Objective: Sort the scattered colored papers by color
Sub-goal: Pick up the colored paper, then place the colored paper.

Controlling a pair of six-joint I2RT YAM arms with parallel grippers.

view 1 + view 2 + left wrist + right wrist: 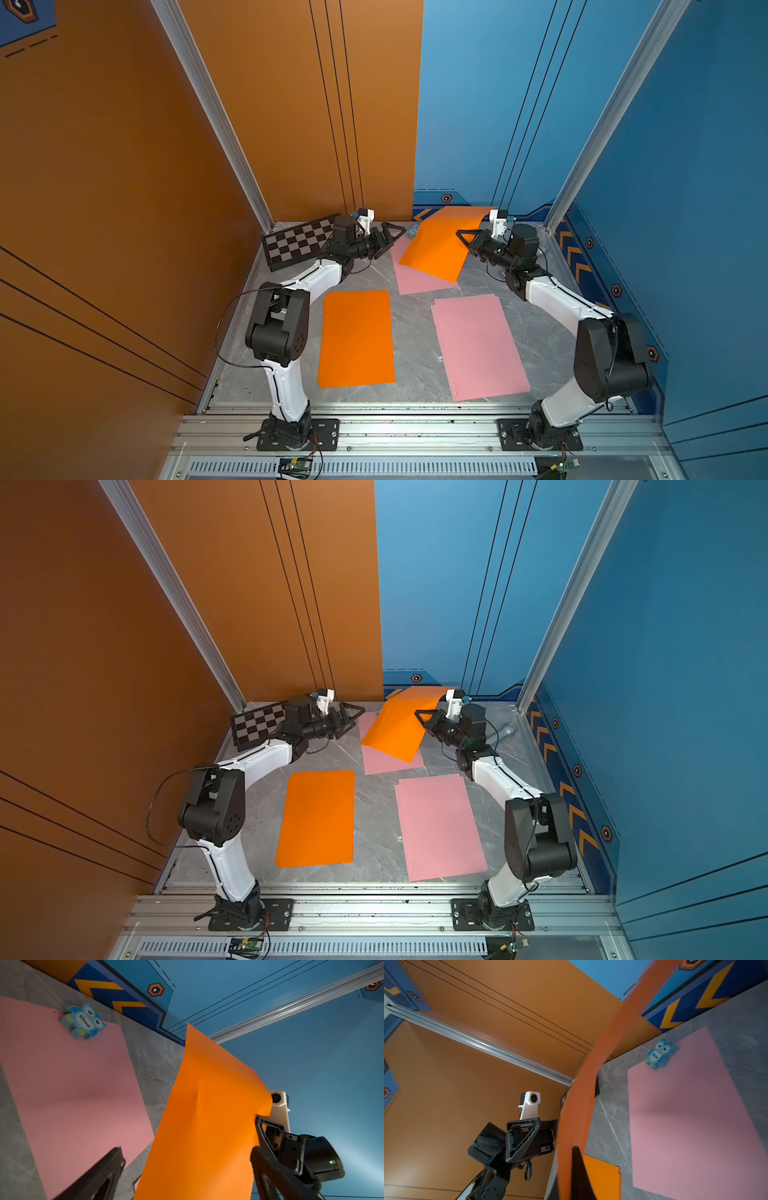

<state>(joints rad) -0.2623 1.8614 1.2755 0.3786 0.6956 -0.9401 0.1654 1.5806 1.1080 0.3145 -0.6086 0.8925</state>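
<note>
Camera layout: one overhead stereo pair, two wrist cameras facing each other.

Both top views look steeply down from high above the base rail [415, 432], which runs along the lower edge of the frame. They stand far enough off to take in the whole grey tabletop [415, 332], and they share nearly the whole scene, shifted sideways. The left wrist view sits low and close, facing the lifted orange sheet [207, 1115] and the right arm's wrist camera [278, 1103]. The right wrist view looks back at the left arm's wrist camera [531, 1103]. Both wrist views share the blue owl figure [84, 1021] and the pink sheet [72, 1088].
</note>
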